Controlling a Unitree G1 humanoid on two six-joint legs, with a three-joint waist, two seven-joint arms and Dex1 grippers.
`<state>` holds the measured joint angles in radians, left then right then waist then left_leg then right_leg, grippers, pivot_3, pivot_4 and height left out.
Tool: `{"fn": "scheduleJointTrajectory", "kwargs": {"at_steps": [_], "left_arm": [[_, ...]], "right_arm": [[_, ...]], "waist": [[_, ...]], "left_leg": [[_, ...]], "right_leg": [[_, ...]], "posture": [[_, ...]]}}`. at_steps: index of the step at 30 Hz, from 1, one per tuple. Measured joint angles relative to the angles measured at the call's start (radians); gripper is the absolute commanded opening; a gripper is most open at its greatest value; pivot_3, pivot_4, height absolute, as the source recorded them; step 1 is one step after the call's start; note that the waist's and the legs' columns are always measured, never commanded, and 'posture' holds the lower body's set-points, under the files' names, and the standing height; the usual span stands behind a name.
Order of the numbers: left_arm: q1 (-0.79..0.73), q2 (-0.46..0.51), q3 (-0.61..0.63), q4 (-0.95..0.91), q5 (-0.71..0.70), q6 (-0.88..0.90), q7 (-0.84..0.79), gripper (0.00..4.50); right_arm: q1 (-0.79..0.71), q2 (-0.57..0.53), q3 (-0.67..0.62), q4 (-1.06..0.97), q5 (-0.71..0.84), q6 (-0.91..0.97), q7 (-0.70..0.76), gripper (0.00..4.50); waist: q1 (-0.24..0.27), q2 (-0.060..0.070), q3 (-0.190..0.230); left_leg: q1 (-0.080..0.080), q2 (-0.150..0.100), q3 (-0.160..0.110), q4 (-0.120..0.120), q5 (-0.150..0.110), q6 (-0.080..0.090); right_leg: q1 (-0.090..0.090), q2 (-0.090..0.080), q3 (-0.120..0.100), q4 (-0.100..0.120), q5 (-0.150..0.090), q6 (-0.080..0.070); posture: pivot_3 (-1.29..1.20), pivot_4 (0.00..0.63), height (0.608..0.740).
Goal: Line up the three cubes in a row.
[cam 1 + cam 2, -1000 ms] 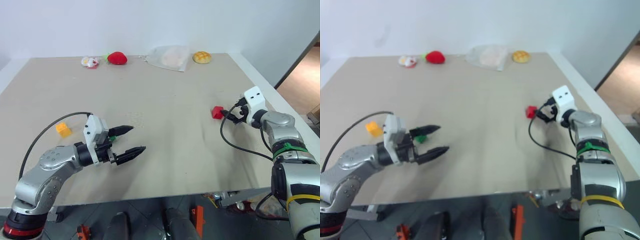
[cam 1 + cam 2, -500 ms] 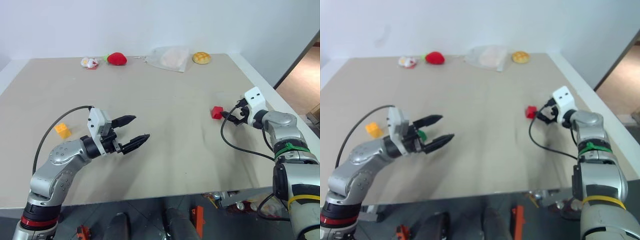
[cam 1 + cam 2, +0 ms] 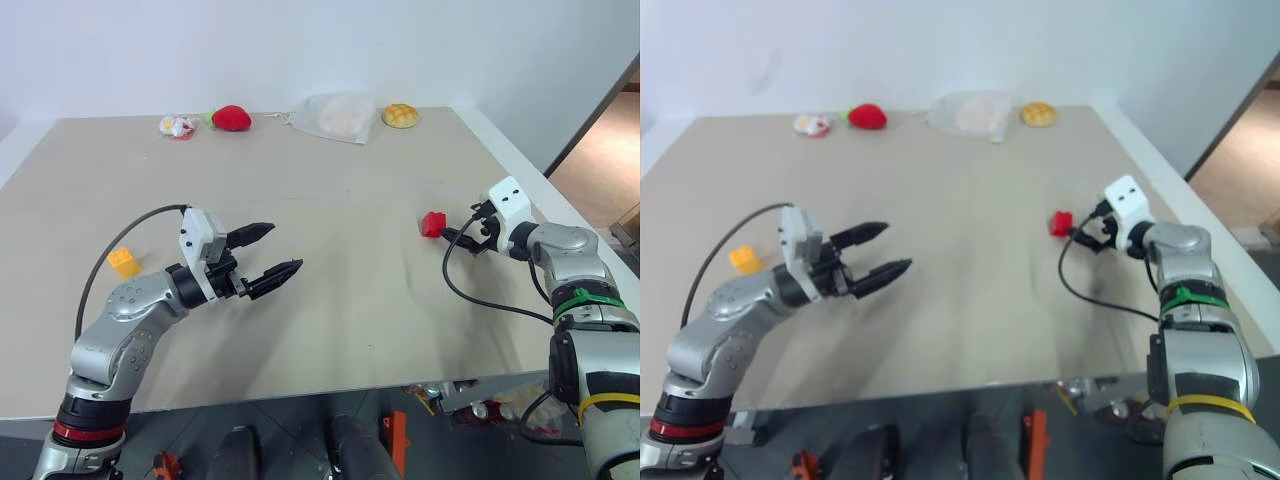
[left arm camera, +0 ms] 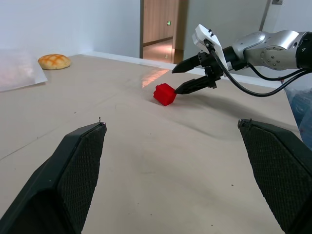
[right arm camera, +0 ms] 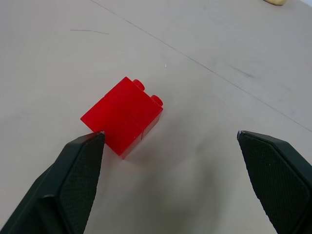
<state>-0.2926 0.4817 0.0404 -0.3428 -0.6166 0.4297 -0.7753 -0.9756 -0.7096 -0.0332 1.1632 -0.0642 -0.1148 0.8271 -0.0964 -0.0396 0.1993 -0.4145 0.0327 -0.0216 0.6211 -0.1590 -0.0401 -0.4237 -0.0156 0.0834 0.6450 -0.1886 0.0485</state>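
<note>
Head views show the left pincer [image 3: 270, 251] spread and empty above the near-left surface [image 3: 340, 180], the yellow cube [image 3: 125, 262] just left of that arm, and the red cube [image 3: 433, 223] at the right, just beside the spread right pincer [image 3: 452, 236]; a strawberry [image 3: 232, 117] and bun [image 3: 400, 115] lie at the far edge. Left wrist view shows the red cube [image 4: 165, 94] at the right pincer's tips. Right wrist view shows one fingertip [image 5: 92, 141] at the cube's [image 5: 124, 115] corner, the other well apart.

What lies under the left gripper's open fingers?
Bare table shows beneath the left gripper. Whatever sits behind its body is covered; the yellow cube lies beside the arm.
</note>
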Motion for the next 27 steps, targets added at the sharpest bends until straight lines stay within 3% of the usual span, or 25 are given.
{"fn": "scheduleJointTrajectory", "kwargs": {"at_steps": [11,21,25,27], "left_arm": [[-0.001,-0.016,0.0,0.011,0.0,-0.01,0.002,4.47],[-0.002,-0.025,0.0,0.011,0.0,-0.01,0.003,4.47],[-0.002,-0.025,0.0,0.011,-0.001,-0.01,0.003,4.47],[-0.002,-0.025,0.001,0.011,-0.003,-0.009,0.003,4.47]], "right_arm": [[0.016,-0.003,0.007,-0.016,0.0,-0.003,-0.001,4.5],[0.072,-0.011,0.096,-0.061,-0.079,-0.035,-0.015,4.5],[0.073,-0.033,0.088,-0.083,-0.047,0.003,0.079,4.5],[0.077,-0.057,0.06,-0.122,0.013,0.057,0.198,4.5]], "waist": [[0.0,0.0,0.0],[-0.003,-0.006,-0.003],[-0.003,-0.006,-0.003],[-0.002,-0.005,-0.002]], "left_leg": [[0.0,0.0,0.0,0.0,0.0,0.0],[0.005,-0.002,0.0,0.0,0.0,0.0],[0.005,-0.003,0.0,-0.002,0.0,0.0],[0.004,-0.003,0.0,-0.003,0.0,0.0]], "right_leg": [[0.0,0.0,0.0,0.0,0.0,0.0],[0.004,-0.001,0.002,0.0,0.0,0.0],[0.003,-0.001,0.002,0.0,-0.001,0.001],[0.002,-0.001,0.002,0.0,-0.001,0.002]], "posture": [[0.0,0.15,0.74],[0.0,0.15,0.74],[0.0,0.15,0.74],[0.0,0.15,0.74]]}}
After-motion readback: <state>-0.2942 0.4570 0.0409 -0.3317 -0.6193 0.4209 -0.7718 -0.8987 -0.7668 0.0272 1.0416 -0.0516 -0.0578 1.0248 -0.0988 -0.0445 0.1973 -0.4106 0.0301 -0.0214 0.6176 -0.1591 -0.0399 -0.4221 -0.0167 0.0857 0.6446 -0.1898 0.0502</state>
